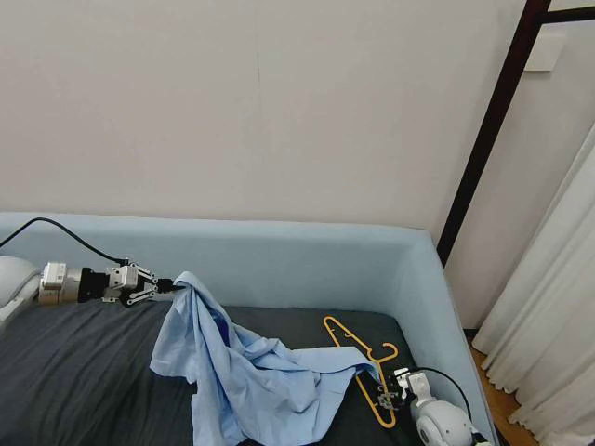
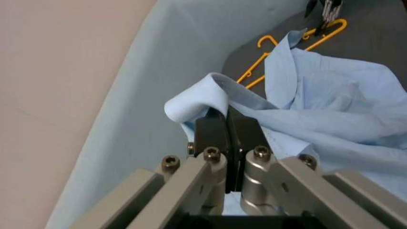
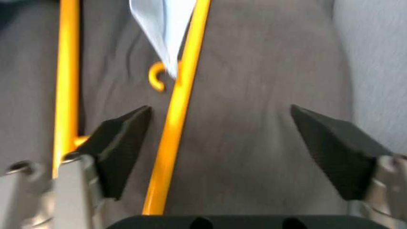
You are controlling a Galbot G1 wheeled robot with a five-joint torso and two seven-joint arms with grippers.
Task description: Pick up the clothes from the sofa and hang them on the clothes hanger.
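One pinch on shirt point(image 2: 330, 90) collar via left gripper point(image 2: 227, 119), fingers clamped; rest draped on sofa seat point(image 1: 84, 372). Right gripper point(image 3: 219, 114) spread wide over hanger point(image 3: 175, 124) bar. Centre on bar before closing; hold collar high.

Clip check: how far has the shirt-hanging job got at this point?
Done: the left gripper is shut on a fold of the blue shirt, holding that edge up off the sofa. In hand: the right gripper is open, straddling one bar of the orange hanger. Left: most of the shirt lies on the sofa, not on the hanger.
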